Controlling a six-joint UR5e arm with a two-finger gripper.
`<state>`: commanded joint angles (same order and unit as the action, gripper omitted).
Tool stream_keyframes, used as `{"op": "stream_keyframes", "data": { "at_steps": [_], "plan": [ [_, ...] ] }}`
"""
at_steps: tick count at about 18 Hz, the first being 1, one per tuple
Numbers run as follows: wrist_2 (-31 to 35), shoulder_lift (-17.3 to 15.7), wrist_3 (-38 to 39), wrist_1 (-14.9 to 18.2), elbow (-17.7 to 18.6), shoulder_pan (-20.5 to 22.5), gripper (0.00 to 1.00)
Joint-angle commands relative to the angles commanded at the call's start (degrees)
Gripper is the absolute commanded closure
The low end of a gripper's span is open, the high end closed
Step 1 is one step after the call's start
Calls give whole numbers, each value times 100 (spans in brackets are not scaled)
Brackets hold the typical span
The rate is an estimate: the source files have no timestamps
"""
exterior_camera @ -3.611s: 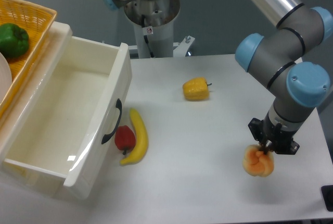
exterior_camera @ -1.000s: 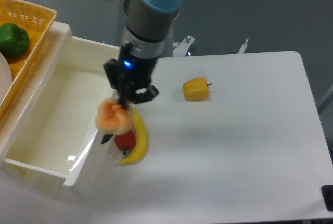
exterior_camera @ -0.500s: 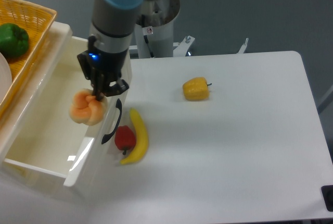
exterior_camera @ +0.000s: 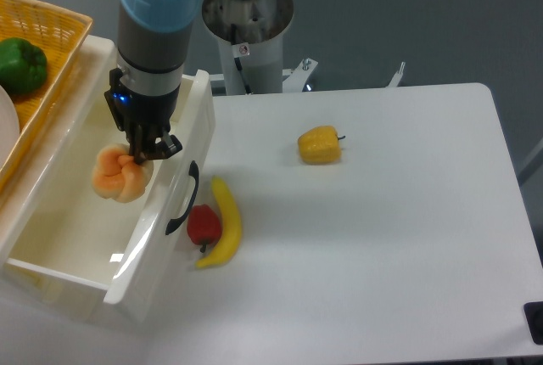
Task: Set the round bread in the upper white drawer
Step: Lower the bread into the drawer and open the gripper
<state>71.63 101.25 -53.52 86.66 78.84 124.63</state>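
Observation:
The round bread [exterior_camera: 120, 174] is a pale orange-peach lobed bun. My gripper [exterior_camera: 137, 154] is shut on its top and holds it in the air over the inside of the upper white drawer [exterior_camera: 59, 212]. The drawer stands pulled open at the left, a glossy white box with a dark curved handle [exterior_camera: 183, 199] on its front panel. The bun hangs just inside that front panel, above the drawer floor. The fingertips are partly hidden by the bun.
A yellow banana [exterior_camera: 224, 224] and a red pepper [exterior_camera: 203, 224] lie on the white table [exterior_camera: 382, 238] right in front of the drawer handle. A yellow bell pepper [exterior_camera: 320, 144] sits mid-table. A yellow woven basket [exterior_camera: 38, 51] with a green pepper [exterior_camera: 20, 64] is at far left.
The arm has carried the bun from the table's right side leftward, past the banana and over the drawer's front panel. In the last half second it moved a little further left, into the drawer's space.

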Motion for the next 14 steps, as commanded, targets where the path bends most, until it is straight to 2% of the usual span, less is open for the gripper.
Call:
{"op": "stream_keyframes", "data": {
  "at_steps": [2,5,6,7,9,14],
  "plan": [
    [-9,0,-18,0,27,0,65],
    [-18,0,25,0,53,-9,21],
    [-9,-9,43,0,79,-9,11],
    [0,-17,52,9,88,-9,5],
    [-18,-26,61,9,88,-9,1],
    [8,-44,201,9,79,-9,0]
  ]
}}
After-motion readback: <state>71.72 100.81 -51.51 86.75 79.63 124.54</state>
